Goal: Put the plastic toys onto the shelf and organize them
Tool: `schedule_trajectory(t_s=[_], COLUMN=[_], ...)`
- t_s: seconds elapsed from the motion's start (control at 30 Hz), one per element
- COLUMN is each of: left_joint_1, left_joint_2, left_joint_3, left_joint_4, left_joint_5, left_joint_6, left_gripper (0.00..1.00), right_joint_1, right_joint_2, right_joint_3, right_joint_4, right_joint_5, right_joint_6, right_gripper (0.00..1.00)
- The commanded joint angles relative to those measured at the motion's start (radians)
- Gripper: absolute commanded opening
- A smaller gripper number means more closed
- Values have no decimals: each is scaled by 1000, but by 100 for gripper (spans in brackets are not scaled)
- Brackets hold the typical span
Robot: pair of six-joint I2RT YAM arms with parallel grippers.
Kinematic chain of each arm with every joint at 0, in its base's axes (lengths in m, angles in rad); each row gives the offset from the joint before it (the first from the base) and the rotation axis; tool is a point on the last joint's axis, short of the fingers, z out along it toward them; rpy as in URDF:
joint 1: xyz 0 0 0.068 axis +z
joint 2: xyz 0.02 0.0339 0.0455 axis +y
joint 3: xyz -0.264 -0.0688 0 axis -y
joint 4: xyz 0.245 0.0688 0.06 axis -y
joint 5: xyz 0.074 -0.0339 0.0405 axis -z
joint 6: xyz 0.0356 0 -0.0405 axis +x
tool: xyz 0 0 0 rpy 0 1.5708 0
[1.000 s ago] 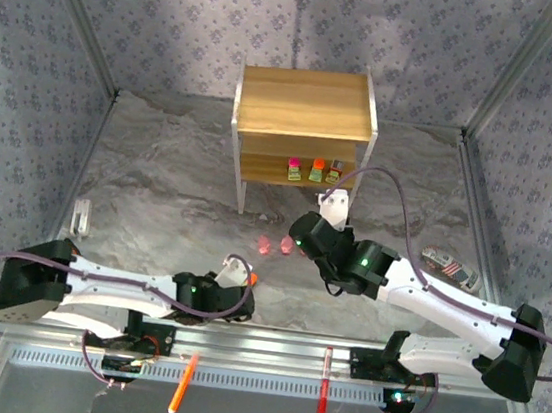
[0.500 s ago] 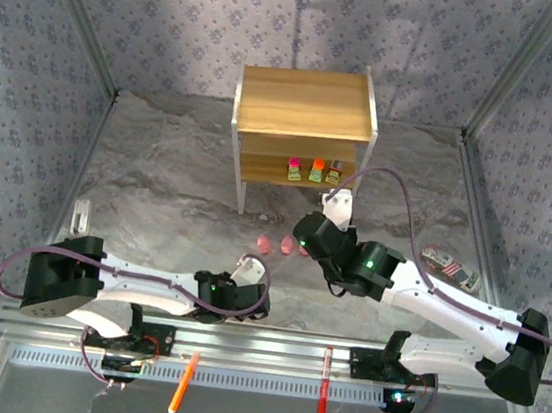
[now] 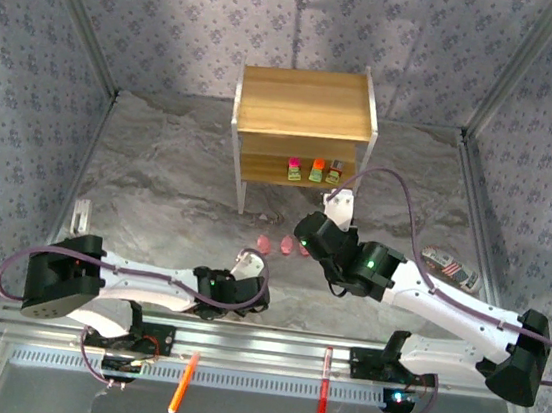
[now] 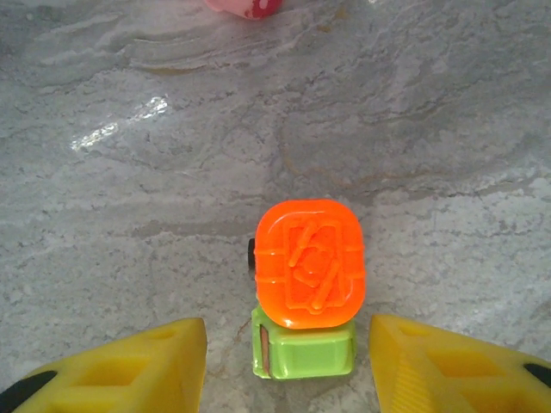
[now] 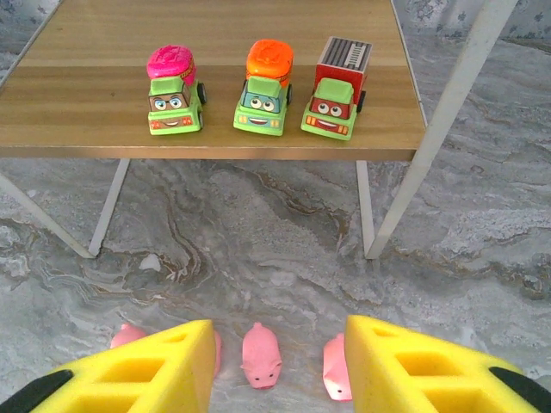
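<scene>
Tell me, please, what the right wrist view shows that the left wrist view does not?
The right wrist view adds the shelf carrying three toy trucks, plus four pink pigs on the table. The left wrist view adds a loose orange-topped truck between the left gripper's fingers. Both share the marbled table, yellow fingers and a pink toy, cut off in the left view.

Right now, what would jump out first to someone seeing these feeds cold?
The bright orange-topped truck standing on the table between the left gripper's open yellow fingers. Next, three trucks lined up on the shelf's lower board, with pink pigs on the table before it, near the right gripper.
</scene>
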Motion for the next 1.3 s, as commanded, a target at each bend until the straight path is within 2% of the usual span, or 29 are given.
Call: schedule_trajectory(t_s=[0.0,0.43,1.27], left_joint_1=[8,34,32], left_joint_2=[16,42,34], left_joint_3=[-5,2,10], left_joint_4=[15,9,-3], left_joint_5=[21,35,30], left_joint_6=[15,8,12], left_gripper=[52,50,31], right_joint_1=[-8,-12,-19], right_joint_2=[-13,-14,-20], right_joint_3=[-8,-13,-19], right_joint_4=[-23,-23,-20], right_joint_5=[25,21,17], right_joint_6=[2,2,1], right_gripper=[45,45,41])
